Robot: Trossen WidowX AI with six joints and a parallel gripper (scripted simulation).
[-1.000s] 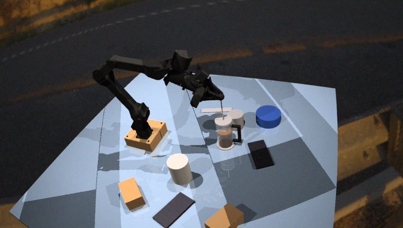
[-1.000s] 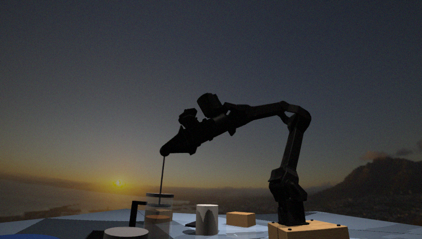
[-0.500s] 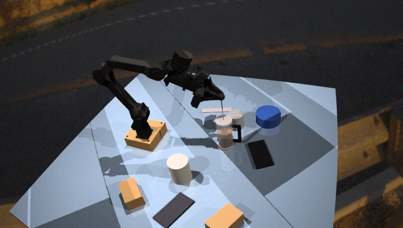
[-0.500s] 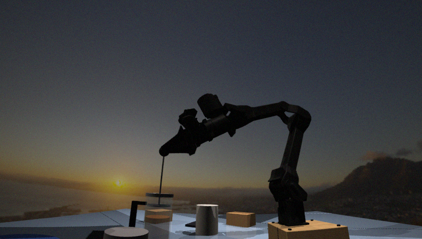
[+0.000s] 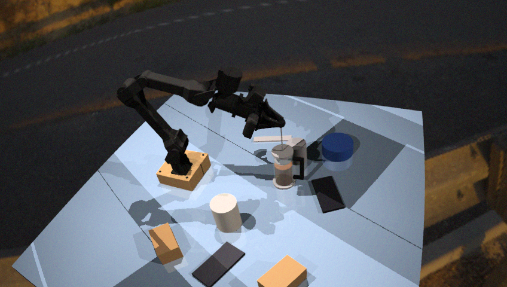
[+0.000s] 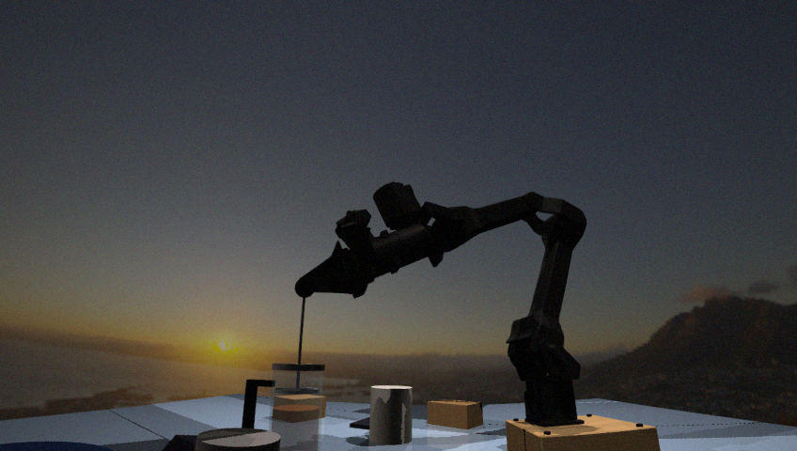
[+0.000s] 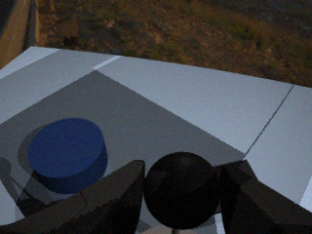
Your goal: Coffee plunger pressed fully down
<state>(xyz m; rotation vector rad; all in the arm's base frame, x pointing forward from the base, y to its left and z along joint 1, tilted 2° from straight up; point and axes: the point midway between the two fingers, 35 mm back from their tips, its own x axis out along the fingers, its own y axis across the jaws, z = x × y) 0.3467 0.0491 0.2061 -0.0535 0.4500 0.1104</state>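
Note:
The coffee press (image 5: 283, 176) (image 6: 296, 432) stands upright on the table, a clear glass body with brown contents and a black handle (image 5: 301, 168) (image 6: 250, 405). Its thin plunger rod (image 5: 281, 136) (image 6: 301, 332) stands far out above the lid (image 5: 281, 151) (image 6: 298, 366). In the exterior view the filter disc shows inside the glass, a little below the lid. My gripper (image 5: 281, 122) (image 6: 304, 287) (image 7: 182, 174) is shut on the round black plunger knob (image 7: 181, 200), high above the lid. The wrist view shows a finger on each side of the knob; the top and exterior views mostly hide it.
A pale cylinder (image 5: 298, 144) (image 6: 237, 441) stands close behind the press. A blue cylinder (image 5: 337, 146) (image 7: 68, 151) and a black slab (image 5: 327, 194) are farther right. A white cylinder (image 5: 226, 213) (image 6: 390, 416), orange blocks (image 5: 165, 241) (image 5: 283, 272) and a dark slab (image 5: 218, 263) lie nearer the top camera.

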